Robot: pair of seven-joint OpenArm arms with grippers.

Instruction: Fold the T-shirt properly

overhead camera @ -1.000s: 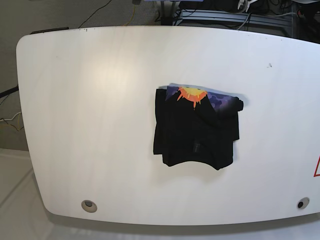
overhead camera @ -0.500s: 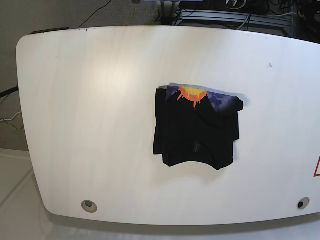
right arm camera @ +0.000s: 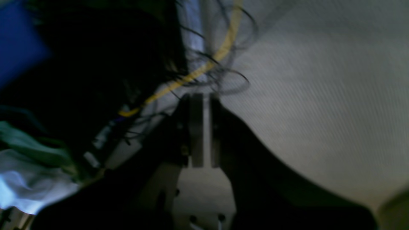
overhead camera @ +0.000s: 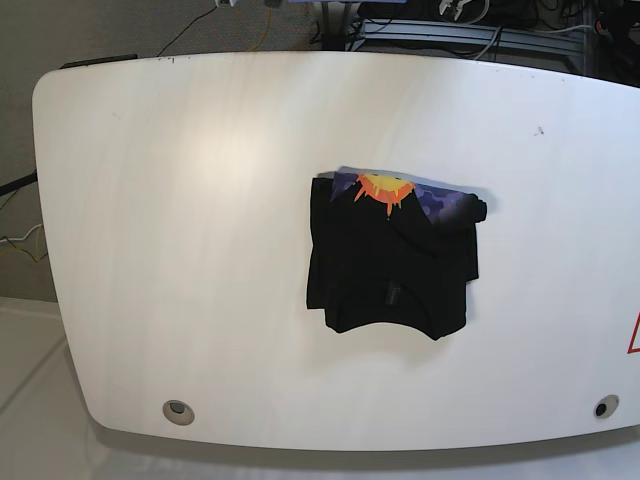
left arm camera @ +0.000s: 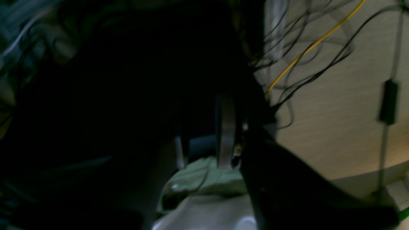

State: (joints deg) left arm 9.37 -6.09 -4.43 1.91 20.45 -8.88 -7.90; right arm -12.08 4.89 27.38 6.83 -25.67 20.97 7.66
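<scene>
Since the T-shirt [overhead camera: 392,258] is already lying as a compact, slightly ragged bundle right of centre on the worktop [overhead camera: 200,230], the sound finish is probably keeping both arms clear rather than disturbing it. The right hand [right arm camera: 204,131] is sitting closed on nothing, and the left hand [left arm camera: 204,137] is looking partly open and empty, both pointing at floor and cables, well apart from the shirt.

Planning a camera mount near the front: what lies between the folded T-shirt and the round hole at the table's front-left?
Only bare white table between T-shirt and hole, in the base view.
</scene>
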